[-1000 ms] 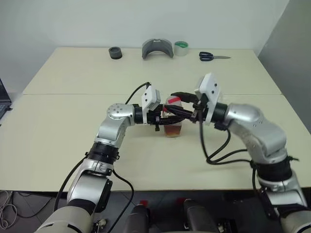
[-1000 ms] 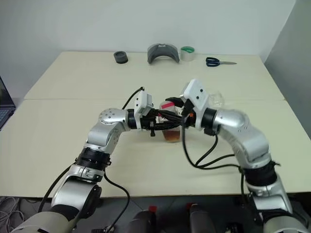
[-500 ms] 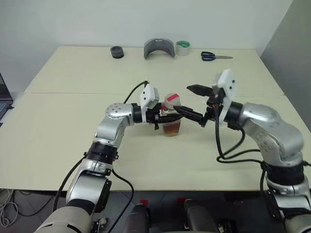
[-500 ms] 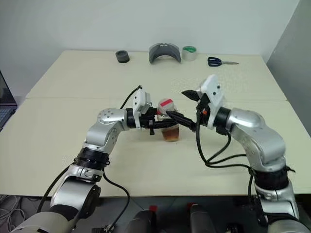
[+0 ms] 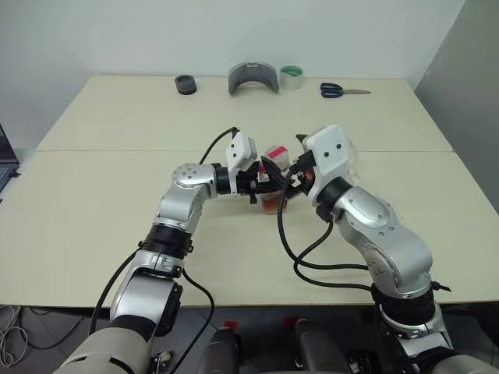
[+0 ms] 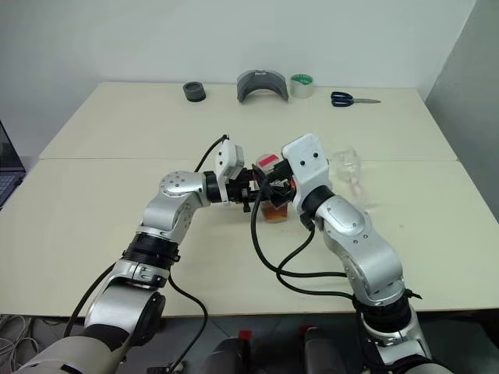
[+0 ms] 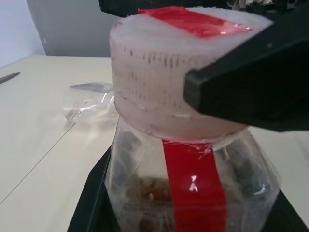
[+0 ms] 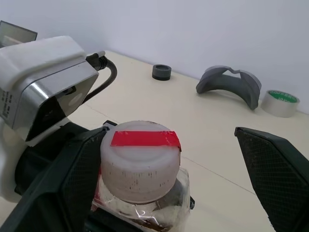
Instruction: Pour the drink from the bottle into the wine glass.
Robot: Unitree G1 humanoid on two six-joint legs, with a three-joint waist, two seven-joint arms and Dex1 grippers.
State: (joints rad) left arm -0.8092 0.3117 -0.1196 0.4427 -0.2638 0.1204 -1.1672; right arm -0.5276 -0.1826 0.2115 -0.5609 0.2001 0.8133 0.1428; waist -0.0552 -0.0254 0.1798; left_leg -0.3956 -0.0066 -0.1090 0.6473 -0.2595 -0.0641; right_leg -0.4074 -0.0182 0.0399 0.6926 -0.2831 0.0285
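Note:
The bottle (image 5: 274,187) stands upright at mid-table, a small clear bottle with a white cap (image 8: 140,162) crossed by a red strip. Amber drink (image 6: 274,212) fills its lower part. My left gripper (image 5: 267,187) reaches in from the left and is shut on the bottle's body. My right gripper (image 8: 173,140) is open wide, one finger (image 8: 72,179) close beside the cap and the other finger (image 8: 275,179) well clear of it. The clear wine glass (image 6: 347,165) is on the table just behind my right arm.
Along the table's far edge lie a black roll (image 5: 185,84), a grey curved piece (image 5: 253,78), a roll of tape (image 5: 291,76) and scissors (image 5: 339,90). A seam (image 5: 117,151) runs across the table behind the bottle.
My right gripper opened, swung off to the right of the bottle, then came back with its wrist turned, open over the cap. The left gripper kept its hold on the bottle.

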